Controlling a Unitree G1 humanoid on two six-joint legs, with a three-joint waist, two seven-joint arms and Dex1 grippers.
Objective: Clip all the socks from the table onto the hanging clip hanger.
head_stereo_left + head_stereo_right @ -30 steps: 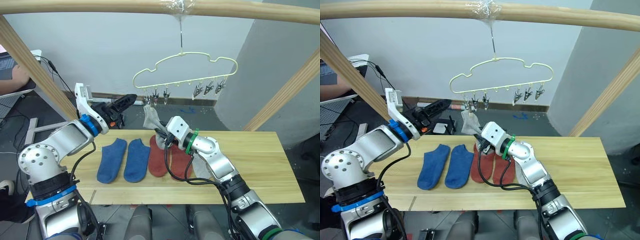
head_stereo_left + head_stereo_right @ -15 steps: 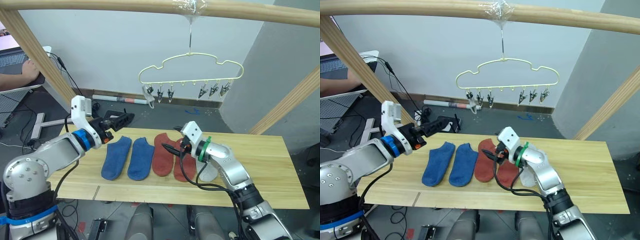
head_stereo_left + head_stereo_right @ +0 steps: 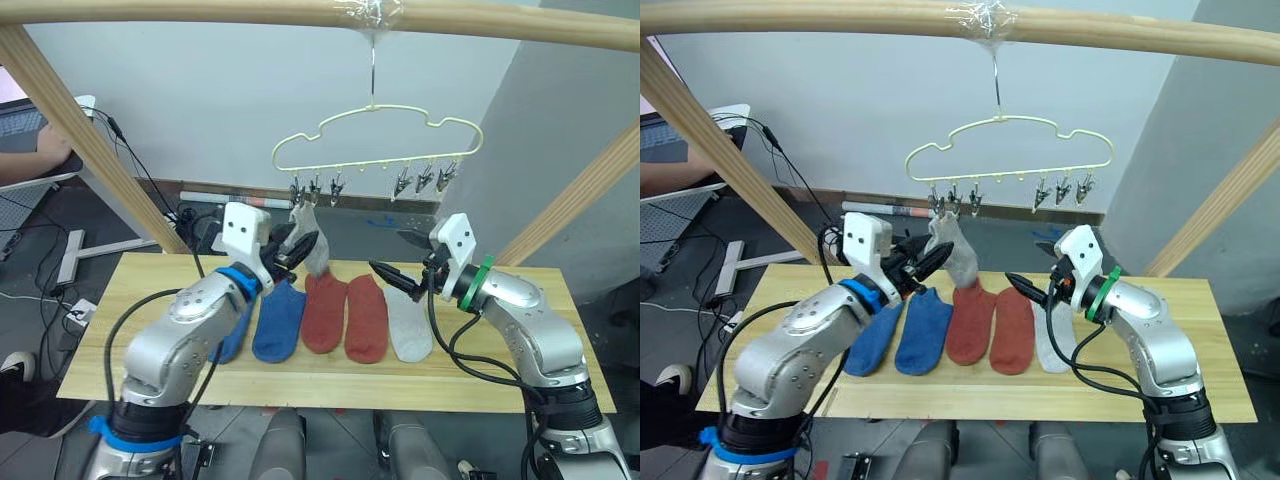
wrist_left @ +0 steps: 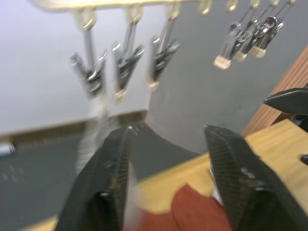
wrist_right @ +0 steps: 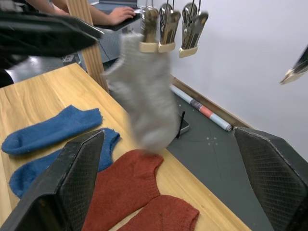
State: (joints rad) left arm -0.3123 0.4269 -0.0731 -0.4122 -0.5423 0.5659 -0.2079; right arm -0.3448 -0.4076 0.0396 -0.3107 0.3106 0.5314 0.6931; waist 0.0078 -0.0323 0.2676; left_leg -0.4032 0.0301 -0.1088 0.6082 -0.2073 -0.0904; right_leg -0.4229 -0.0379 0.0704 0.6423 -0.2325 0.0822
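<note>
**One grey sock clipped, five socks on table, both grippers empty**

Left gripper point(image 3: 298, 249): fingers point(image 4: 108, 183) spread apart, nothing between them, raised just beside the hanging grey sock point(image 3: 313, 243); contact with the sock cannot be judged. Right gripper point(image 3: 399, 258): fingers parted wide, empty, held above the table near the lying grey sock point(image 3: 407, 322).

Hanging grey sock is held by the leftmost clip point(image 3: 297, 192) of the clip hanger point(image 3: 377, 139) and its toe end dangles down towards the table point(image 3: 520, 340). The hanger's hook hangs from the wooden pole point(image 3: 320, 14) overhead; the other clips carry nothing.

On the table, side by side from robot's left: two blue socks point(image 3: 279, 320), two rust-red socks point(image 3: 366, 317), then the lying grey sock. The leftmost blue one is partly hidden behind the left arm.
</note>
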